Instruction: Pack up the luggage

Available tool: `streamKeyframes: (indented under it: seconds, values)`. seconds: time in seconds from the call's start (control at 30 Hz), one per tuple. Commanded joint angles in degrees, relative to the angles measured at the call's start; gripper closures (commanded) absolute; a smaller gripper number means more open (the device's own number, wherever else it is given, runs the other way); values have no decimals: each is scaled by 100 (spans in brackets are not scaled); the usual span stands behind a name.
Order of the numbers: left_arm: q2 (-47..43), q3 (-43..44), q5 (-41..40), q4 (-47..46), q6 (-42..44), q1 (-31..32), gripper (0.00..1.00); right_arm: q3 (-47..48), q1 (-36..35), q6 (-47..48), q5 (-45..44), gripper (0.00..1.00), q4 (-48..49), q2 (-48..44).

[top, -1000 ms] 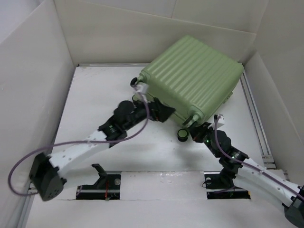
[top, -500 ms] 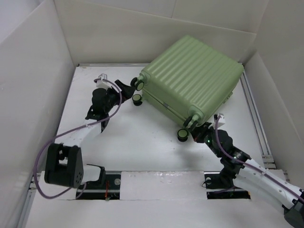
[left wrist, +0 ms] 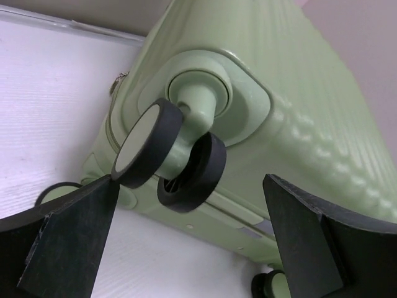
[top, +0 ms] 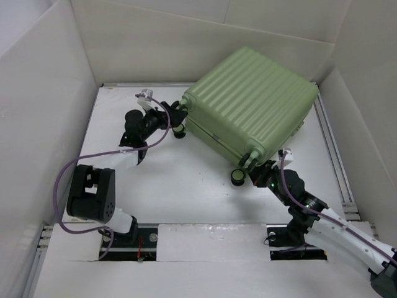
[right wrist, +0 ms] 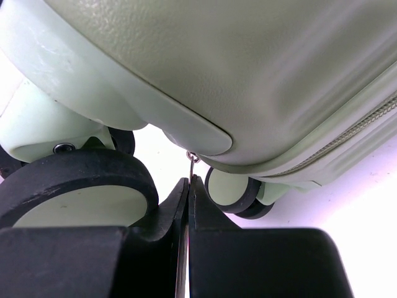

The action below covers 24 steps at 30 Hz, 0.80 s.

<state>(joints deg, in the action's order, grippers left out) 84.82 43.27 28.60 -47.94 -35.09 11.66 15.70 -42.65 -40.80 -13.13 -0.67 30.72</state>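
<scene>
Gaping left jaws flank a luggage wheel point(left wrist: 146, 146) (right jaws pinch zipper pull point(right wrist: 193, 158)).

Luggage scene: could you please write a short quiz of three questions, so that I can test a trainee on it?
1. True or false: the luggage lies open on the table.
2. Which claw is shut? A. left claw B. right claw
3. In the left wrist view, what shows between the left claw's fingers?
Key: 1. False, it is closed. 2. B. 3. A caster wheel.
</scene>
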Motion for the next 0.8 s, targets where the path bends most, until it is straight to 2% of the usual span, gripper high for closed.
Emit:
streamKeyframes:
  seconds: [0.0,0.13,0.27,0.3,0.4,0.43,0.47,0.5,0.53,0.67,0.77]
  values:
    - [200,917,269,-79,590,91,0,310,-138,-95,1075,100,260,-128]
    - [641,1473,358,241,907,91,0,363,-138,-95,1075,100,207,-128]
    - [703,1579,278,294,1171,143,0,416,-138,-42,1023,100,84,-189]
    - [764,1580,347,294,1171,144,4,416,-138,-42,1022,100,32,-189]
    - [975,1693,559,242,1171,258,40,416,-85,10,909,100,32,-189]
    - [1028,1694,559,242,1171,327,57,468,-85,10,908,100,32,-189]
    - [1080,1694,698,242,1006,328,85,469,-85,10,908,100,32,-189]
    - [1142,1633,760,137,891,328,95,469,-85,10,847,100,32,-189]
    - [1142,1545,761,58,786,389,100,469,-85,10,847,100,32,-189]
    - [941,659,858,-802,415,661,100,530,134,133,847,100,32,-137]
    - [712,113,858,-901,363,1144,100,749,520,388,1057,100,32,-23]
